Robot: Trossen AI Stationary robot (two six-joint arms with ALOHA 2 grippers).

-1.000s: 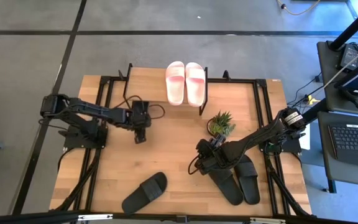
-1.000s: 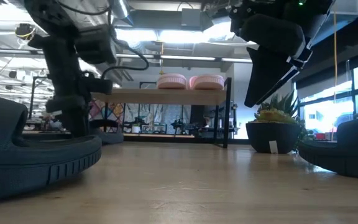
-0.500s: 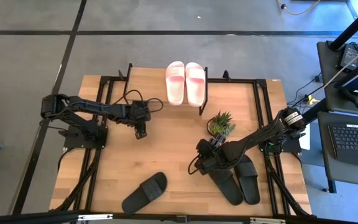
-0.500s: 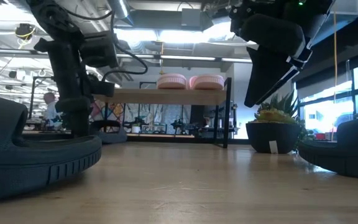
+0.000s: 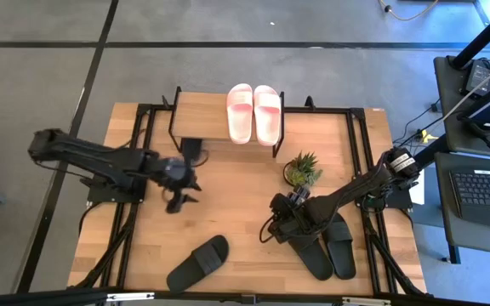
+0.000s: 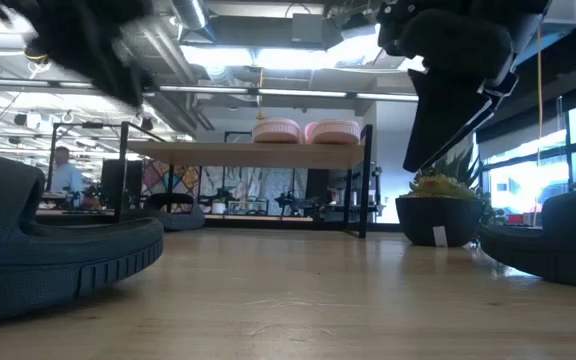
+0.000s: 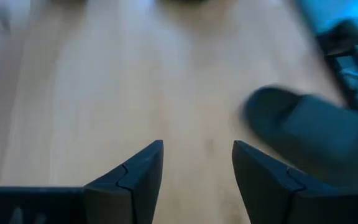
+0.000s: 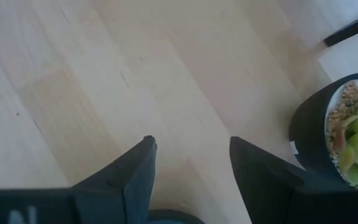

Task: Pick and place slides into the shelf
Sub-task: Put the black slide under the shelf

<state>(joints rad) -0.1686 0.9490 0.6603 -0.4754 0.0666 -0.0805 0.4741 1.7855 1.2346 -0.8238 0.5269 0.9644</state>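
Two pale pink slides (image 5: 253,113) lie side by side on the right part of the shelf's plank (image 5: 201,115); the low view shows them on the shelf's top (image 6: 258,153). One black slide (image 5: 198,263) lies near the table's front edge, also seen in the left wrist view (image 7: 303,134). A black pair (image 5: 328,245) lies at the front right. My left gripper (image 5: 177,202) (image 7: 197,162) hangs open above bare wood left of centre. My right gripper (image 5: 275,225) (image 8: 191,155) stands open beside the black pair's far ends, holding nothing.
A small potted plant (image 5: 303,170) (image 8: 328,137) stands between the shelf and the black pair, close to my right arm. Black metal frame rails (image 5: 360,144) run along the table's sides. Bare wood (image 5: 236,195) lies in the middle of the table.
My left gripper has drawn back from in front of the shelf toward the table's near-left, rising and tipping from pointing down to a slant; its fingers stay open. In the low view it has lifted out to the top left. Nothing else has moved.
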